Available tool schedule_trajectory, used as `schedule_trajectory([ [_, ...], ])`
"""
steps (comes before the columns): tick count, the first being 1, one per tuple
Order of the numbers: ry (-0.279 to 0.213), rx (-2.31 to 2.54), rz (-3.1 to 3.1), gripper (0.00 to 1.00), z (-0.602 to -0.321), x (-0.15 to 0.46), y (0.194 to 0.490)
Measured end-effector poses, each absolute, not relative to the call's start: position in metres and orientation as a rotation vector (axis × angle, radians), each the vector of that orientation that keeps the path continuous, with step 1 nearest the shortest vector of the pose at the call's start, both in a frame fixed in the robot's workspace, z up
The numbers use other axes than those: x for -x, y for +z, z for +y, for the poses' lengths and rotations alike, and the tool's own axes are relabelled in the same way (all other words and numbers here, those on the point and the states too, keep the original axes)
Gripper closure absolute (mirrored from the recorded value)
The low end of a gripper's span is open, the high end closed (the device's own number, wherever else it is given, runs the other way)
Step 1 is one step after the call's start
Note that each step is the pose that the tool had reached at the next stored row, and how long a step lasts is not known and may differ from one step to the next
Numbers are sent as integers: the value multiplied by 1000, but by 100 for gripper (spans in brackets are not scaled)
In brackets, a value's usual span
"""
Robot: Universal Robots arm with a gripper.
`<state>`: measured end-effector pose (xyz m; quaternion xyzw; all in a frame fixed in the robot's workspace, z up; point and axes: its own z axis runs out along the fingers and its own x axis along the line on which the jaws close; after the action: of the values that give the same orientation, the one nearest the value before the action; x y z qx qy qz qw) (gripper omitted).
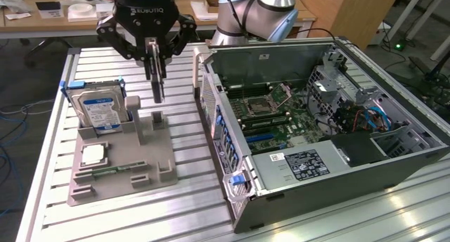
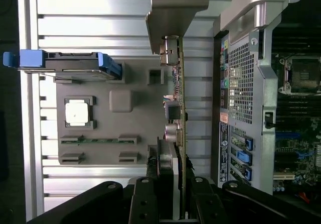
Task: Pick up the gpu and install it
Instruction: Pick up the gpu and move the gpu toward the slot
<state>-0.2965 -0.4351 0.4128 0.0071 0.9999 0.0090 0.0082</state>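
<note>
Slatted table [image 1: 105, 221] carries an open computer case [image 1: 330, 192]; just beside it the pincer [image 1: 155, 68], nearly closed, pinches the gpu [image 1: 158, 92] upright by its edge: likely light, stiff, fragile.

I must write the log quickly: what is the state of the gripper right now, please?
Gripper: closed on the gpu, holding it edge-down above the grey tray.

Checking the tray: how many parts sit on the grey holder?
3: hard drive upright at the far end, processor flat in the middle, memory stick lying beside the processor. The gpu is in the jaws.
</note>
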Motion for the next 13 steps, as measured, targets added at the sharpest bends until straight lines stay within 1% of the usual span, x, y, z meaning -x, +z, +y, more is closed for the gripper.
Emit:
schedule_trajectory([
  [13, 28, -22, 3125, 72, -435, 272, 413],
])
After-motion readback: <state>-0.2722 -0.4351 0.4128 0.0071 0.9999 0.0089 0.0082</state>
